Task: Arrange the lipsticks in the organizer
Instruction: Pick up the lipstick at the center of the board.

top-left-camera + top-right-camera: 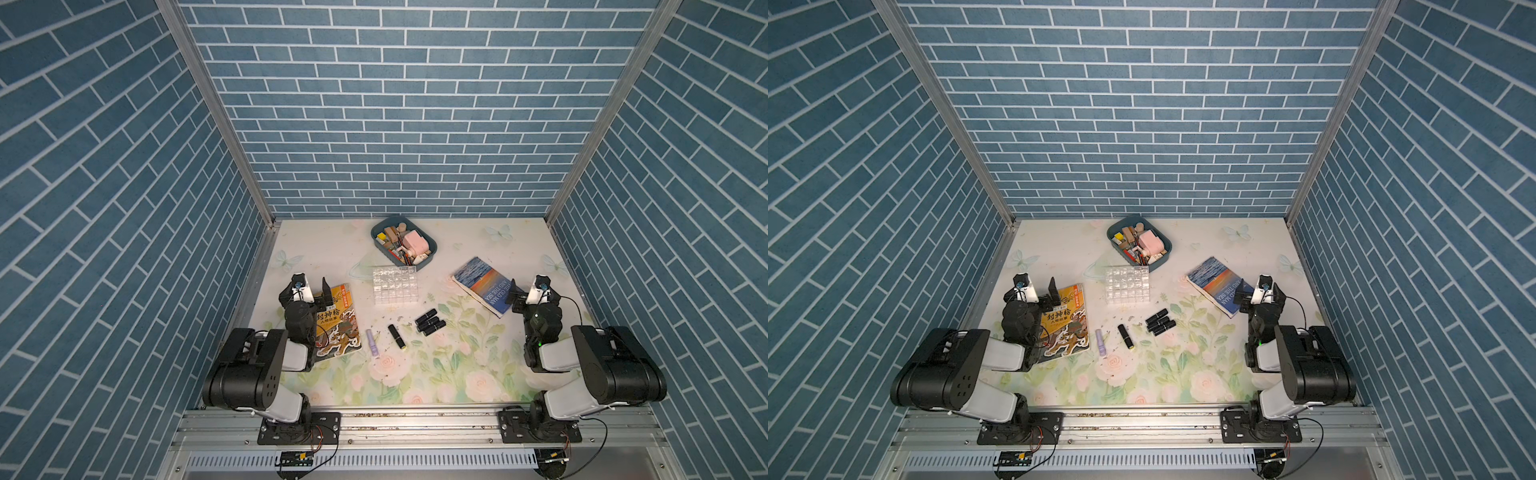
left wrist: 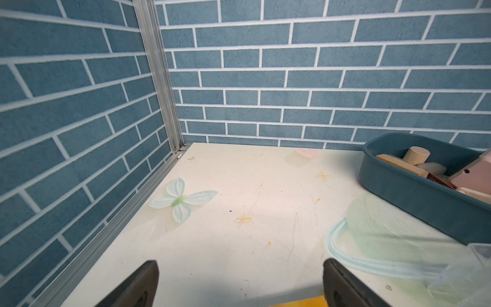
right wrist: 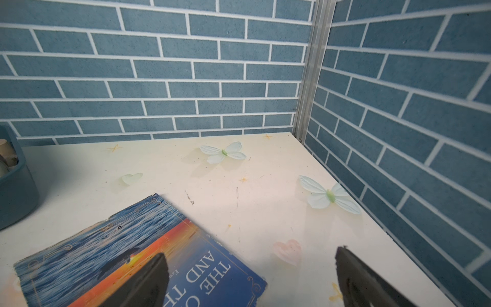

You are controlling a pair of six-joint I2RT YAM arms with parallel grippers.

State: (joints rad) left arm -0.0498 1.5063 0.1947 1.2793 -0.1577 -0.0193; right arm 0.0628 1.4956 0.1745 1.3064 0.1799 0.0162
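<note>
5 lipsticks (image 1: 430, 322), all lying flat on the table (image 1: 332, 257), none in the organizer (image 1: 395, 286). Count:
- 3 short black tubes (image 1: 1160, 322), packed side by side and touching, at about 5 o'clock from the organizer, near it.
- 1 black tube with gold end (image 1: 397, 336), at 6 o'clock from the organizer, gold end toward the front edge, apart from the trio.
- 1 lilac tube (image 1: 372, 343), at 7 o'clock from the organizer, just beside the gold-end one, not touching.

1 organizer: a clear grid block, mid-table, standing flat.

1 blue-grey tray (image 1: 432, 249) at 12 o'clock from the organizer, just beside it and full of small mixed items.

2 books: a yellow book (image 1: 338, 328) at 8 o'clock and a blue book (image 1: 482, 282) at 3 o'clock, both flat.

The left gripper (image 2: 240, 281) is over the far corner of the yellow book. Its fingers are spread wide with nothing between them.

The right gripper (image 3: 251, 263) is at the blue book's outer edge. Its fingers are spread wide with nothing gripped. One fingertip (image 3: 156, 268) hangs over the cover, not touching it.
</note>
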